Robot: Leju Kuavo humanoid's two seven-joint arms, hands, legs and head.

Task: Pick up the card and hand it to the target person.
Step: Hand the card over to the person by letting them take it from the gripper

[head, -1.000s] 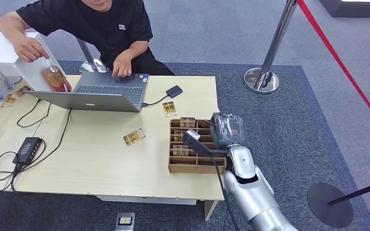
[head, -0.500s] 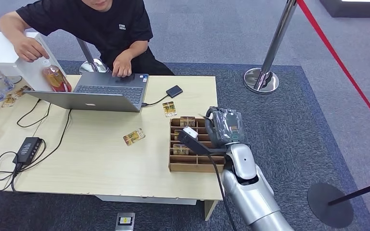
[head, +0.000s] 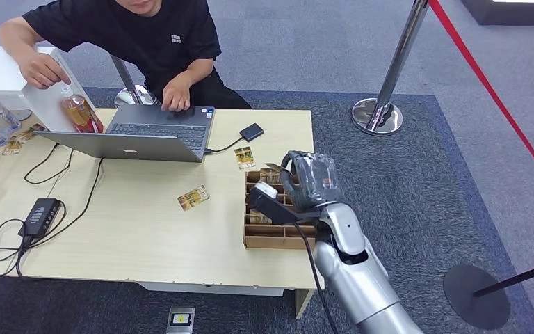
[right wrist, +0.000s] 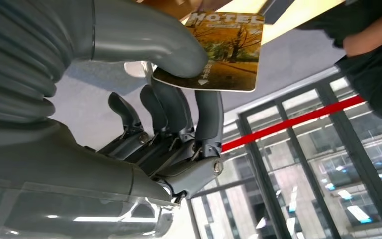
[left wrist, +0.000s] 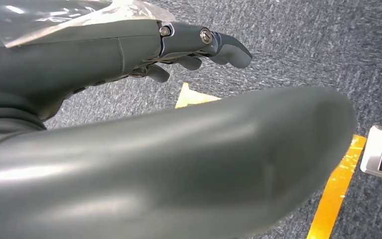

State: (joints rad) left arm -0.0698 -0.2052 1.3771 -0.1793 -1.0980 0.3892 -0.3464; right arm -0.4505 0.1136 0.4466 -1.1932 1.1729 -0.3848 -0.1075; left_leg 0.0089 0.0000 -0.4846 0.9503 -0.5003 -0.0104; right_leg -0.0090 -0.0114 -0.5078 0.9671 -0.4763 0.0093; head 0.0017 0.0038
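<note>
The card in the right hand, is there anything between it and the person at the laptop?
The right hand pinches the card above the wooden divider box. Toward the person, an open laptop stands on the table in front of them; a handover over its screen or around its side looks possible.

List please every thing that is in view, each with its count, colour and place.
hotel card: one, autumn-coloured, pinched in right hand
loose cards: at least four, golden, on table
wooden tray: one, brown, table's right edge, cards in slots
table: one, light wood
laptop: one, grey, open, before the person
bottle: one, amber, beside laptop
stanchions: three, two chrome and one black, on the carpet
person: one, black shirt, behind table
left hand: grey, above carpet
right hand: grey, over tray
</note>
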